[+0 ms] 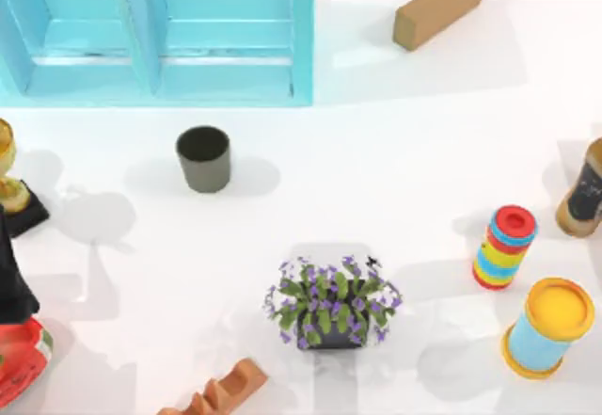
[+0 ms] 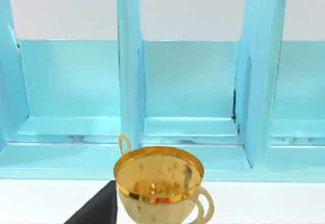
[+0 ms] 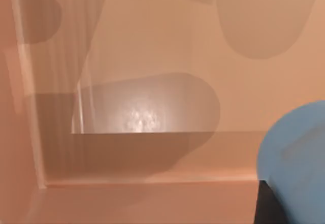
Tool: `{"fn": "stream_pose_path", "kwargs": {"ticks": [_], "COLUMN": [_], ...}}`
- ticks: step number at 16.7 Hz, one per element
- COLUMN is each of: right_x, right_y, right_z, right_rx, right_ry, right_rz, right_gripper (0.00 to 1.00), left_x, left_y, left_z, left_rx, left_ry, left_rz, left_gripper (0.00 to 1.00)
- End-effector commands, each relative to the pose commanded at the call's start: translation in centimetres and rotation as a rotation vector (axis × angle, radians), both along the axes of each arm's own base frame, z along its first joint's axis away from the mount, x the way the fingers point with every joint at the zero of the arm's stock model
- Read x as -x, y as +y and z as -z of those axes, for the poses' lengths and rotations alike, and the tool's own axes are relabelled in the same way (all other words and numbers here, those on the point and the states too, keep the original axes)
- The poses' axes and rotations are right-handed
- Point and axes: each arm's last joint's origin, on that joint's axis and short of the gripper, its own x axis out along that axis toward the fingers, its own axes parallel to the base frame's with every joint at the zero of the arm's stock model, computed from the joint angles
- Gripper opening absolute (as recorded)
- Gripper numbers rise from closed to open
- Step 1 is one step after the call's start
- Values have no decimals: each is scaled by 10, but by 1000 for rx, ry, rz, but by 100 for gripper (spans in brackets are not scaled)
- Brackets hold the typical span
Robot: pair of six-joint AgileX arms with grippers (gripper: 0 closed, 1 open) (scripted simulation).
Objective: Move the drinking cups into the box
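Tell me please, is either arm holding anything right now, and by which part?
It cannot be told: a bright blue cup sits close in the right wrist view, but no grip shows.

The olive cup [image 1: 203, 158] stands alone in open tabletop [image 1: 395, 170] just in front of the turquoise box [image 1: 155, 34], which fills the far-left corner with upright dividers [image 1: 141, 20] splitting its compartments. A gold trophy cup [image 1: 9, 175] crowds the left edge, and a potted plant [image 1: 331, 300] blocks the near middle. Along the right edge stand a striped cylinder [image 1: 505, 247] and a yellow-lidded canister [image 1: 548, 327], with a brown block [image 1: 438, 6] at the far edge.
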Motion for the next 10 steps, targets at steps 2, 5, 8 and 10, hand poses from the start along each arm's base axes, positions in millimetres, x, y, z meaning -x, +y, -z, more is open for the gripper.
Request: {"fn": "stream_pose_path", "kwargs": {"ticks": [2,5,8,10], "right_x": [0,0,0,0], "right_y": [0,0,0,0], "right_z": [0,0,0,0], "right_rx": [0,0,0,0], "right_ry": [0,0,0,0], "right_rz": [0,0,0,0], "right_gripper": [8,30,53,68], "left_x": [0,0,0,0], "left_y": [0,0,0,0], "left_z": [0,0,0,0], "left_rx": [0,0,0,0], "left_ry": [0,0,0,0], "left_rz": [0,0,0,0], "left_gripper": [100,100,100,100]}}
